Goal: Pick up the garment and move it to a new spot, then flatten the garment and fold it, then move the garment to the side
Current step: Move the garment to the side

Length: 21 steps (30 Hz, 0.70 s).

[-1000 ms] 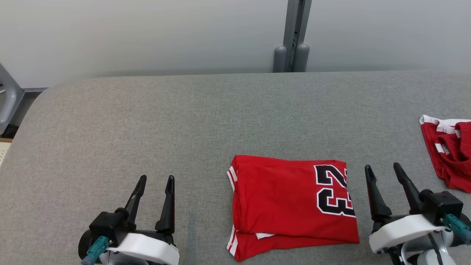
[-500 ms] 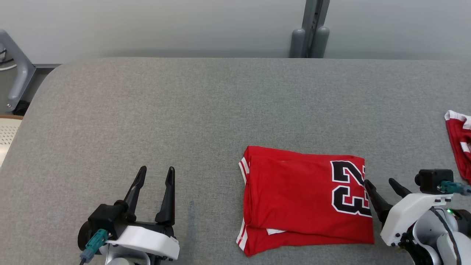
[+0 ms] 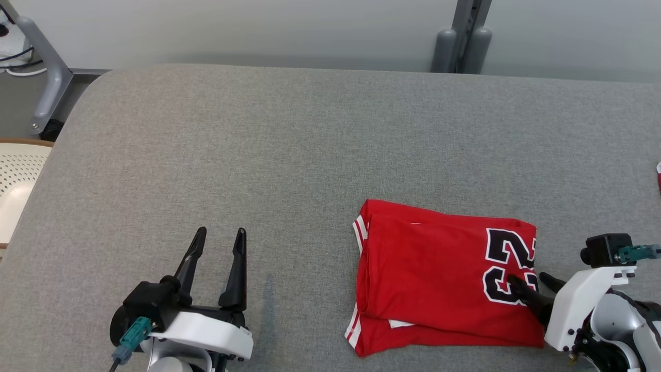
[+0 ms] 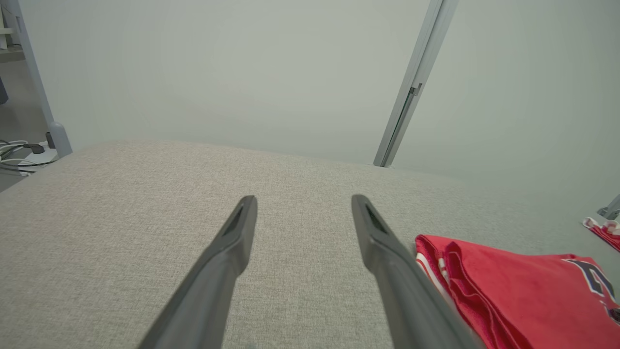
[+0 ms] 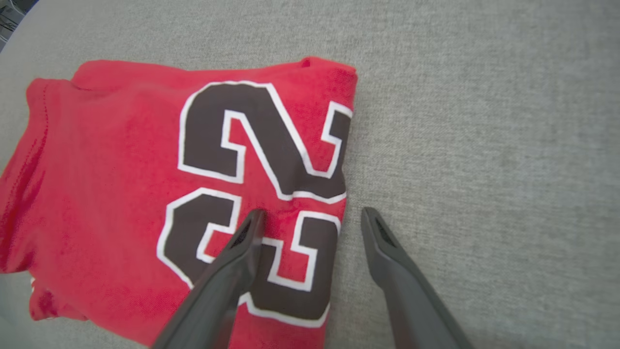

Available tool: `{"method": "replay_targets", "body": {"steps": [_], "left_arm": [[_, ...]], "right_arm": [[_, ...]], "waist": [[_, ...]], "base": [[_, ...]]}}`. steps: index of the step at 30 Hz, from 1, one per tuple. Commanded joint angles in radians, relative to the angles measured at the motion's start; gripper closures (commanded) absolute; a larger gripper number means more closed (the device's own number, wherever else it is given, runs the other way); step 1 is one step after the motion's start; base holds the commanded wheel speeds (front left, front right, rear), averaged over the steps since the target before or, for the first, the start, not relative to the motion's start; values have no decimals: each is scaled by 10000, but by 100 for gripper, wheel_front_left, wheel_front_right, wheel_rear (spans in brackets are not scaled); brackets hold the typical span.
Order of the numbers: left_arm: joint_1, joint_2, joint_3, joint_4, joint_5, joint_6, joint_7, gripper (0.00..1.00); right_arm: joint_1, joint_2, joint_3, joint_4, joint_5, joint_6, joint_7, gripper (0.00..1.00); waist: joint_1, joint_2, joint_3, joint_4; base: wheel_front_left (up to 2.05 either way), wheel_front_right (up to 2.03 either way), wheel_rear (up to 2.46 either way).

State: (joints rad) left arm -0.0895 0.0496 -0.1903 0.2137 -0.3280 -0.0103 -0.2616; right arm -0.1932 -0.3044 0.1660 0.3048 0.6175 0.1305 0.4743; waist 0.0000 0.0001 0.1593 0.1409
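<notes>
Over on the left, the left gripper (image 3: 221, 232) hangs above the grey padded table (image 3: 258, 155), its two dark fingers spread apart with nothing between them. Well off to its right lies the folded red garment (image 3: 434, 268), flat on the table, with a black 23 at its right end. The right gripper (image 3: 526, 279) is at that end, jaws wide and holding nothing. One fingertip is over the number, the other over bare table just beside the garment's edge.

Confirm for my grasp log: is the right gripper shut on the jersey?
No, the right gripper stands open, straddling an edge of the jersey.
</notes>
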Motion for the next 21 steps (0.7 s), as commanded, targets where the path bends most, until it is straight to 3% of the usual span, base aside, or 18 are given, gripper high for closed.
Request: {"method": "replay_targets", "body": {"steps": [1,2,3,4,9,15,21], "left_arm": [[-204,28,17,-20,-64,48,-45,0],[-211,30,31,-27,-68,44,-45,0],[-217,28,46,-32,-63,51,-45,0],[-217,28,66,-42,-49,56,-45,0],[-191,27,74,-43,56,28,-45,0],[-209,27,92,-15,133,-20,-45,0],[-97,28,108,22,286,-96,-45,0]], "right_arm": [[-11,2,58,99,78,5,81,0],[-86,28,112,151,105,5,67,0],[-175,63,152,192,132,5,6,9],[-248,78,209,236,162,5,-17,44],[-696,20,563,520,267,5,-299,100],[-1130,-143,813,856,394,4,-774,100],[-1456,-488,930,1015,495,4,-1270,100]], "waist": [[0,-1,24,10],[0,-1,38,2],[0,-1,50,-13],[0,-1,66,-39],[0,-1,137,-298],[0,-1,178,-770],[0,-1,124,-1694]], "base": [[0,0,0],[0,0,0],[0,0,0],[0,0,0],[0,0,0],[0,0,0],[0,0,0]]}}
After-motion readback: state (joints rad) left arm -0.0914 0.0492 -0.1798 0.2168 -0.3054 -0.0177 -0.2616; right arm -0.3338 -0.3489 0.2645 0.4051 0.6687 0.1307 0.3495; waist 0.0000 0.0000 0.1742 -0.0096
